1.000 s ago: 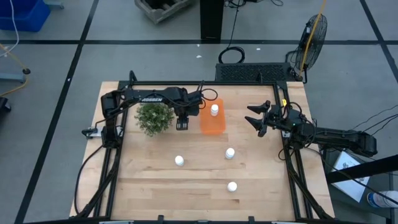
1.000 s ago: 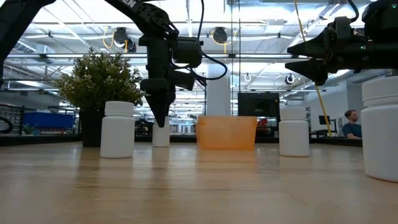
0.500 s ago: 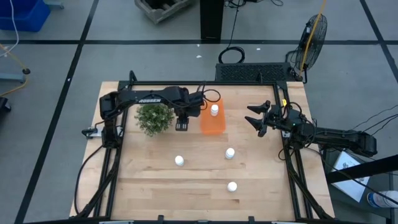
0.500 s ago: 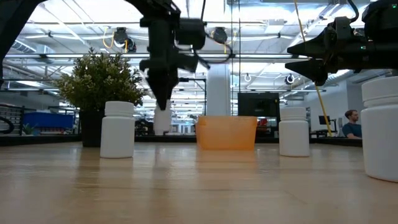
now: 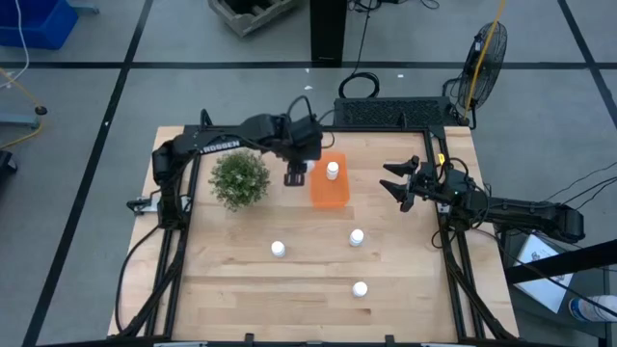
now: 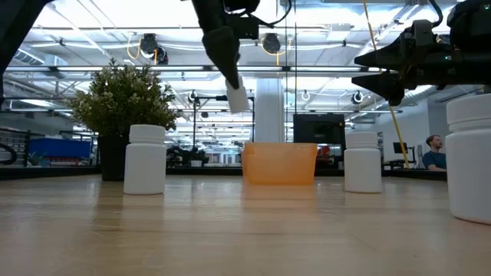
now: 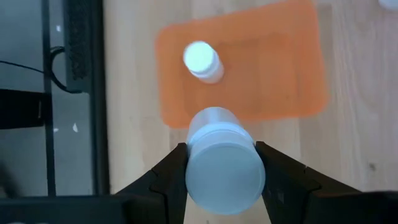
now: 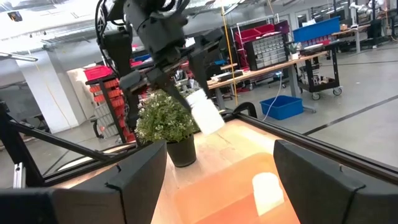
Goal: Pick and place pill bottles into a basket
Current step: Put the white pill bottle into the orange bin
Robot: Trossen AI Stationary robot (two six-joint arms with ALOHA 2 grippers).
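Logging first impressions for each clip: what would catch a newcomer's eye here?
The left claw holds a white pill bottle in the air, tilted, just beside the orange basket, which already contains one bottle. Three more bottles stand on the wooden table, and the right claw waits open at the right edge.

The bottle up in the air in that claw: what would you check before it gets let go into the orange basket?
1. Grip: left gripper shut on the held bottle, both fingers against it: ok.
2. Bottle lifted off the table: ok.
3. Bottle over the basket: not ok, it is beside the rim.
4. Room in the basket: one bottle inside, bare floor beside it: ok.
5. Right gripper out of the way, open, at the table's right side: ok.
6. Plant apart from the held bottle: ok.
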